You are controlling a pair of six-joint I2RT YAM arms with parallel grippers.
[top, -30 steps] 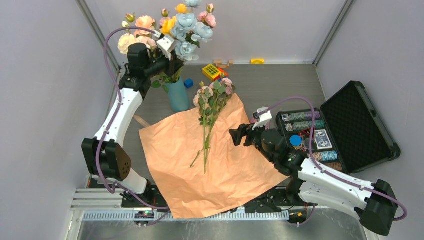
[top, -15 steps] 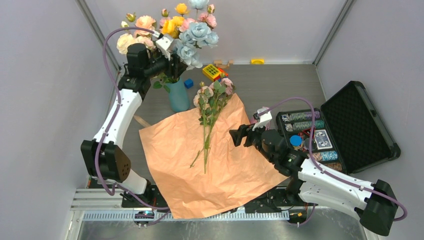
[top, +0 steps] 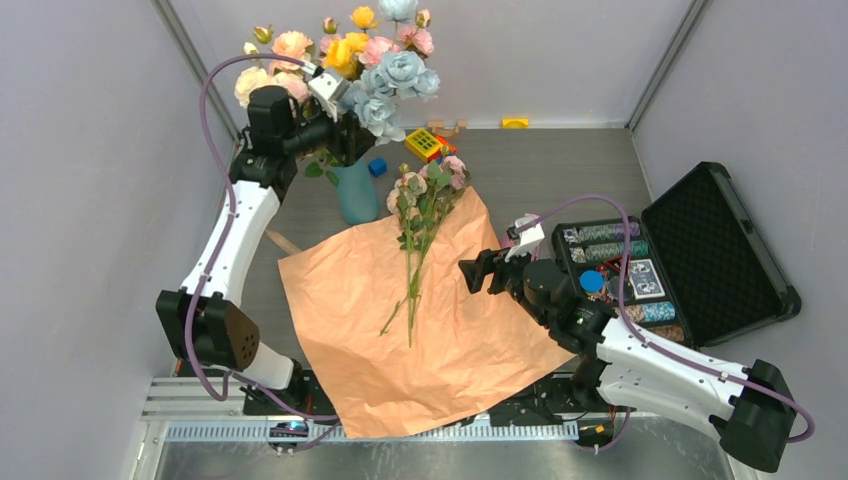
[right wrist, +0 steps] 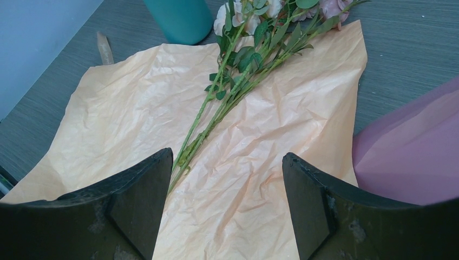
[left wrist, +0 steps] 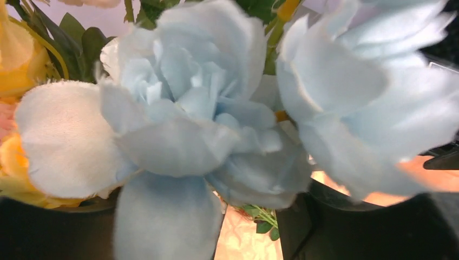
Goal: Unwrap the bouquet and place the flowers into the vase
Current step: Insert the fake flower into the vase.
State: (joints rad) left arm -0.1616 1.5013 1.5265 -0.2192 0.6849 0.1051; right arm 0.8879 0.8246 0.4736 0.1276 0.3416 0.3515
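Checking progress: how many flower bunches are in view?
2. One bunch stands in the vase at the back left; the other bunch lies on the paper, blooms toward the vase. Stray stems may be hidden behind the blooms.

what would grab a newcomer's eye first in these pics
First, the big bunch of flowers in pale blue, yellow and pink, standing in the teal vase at the far left, with the left gripper open among the blooms. Next, the crinkled orange kraft paper spread flat mid-table, with a few leafy stems lying on it. At the right sits an open black case holding poker chips.
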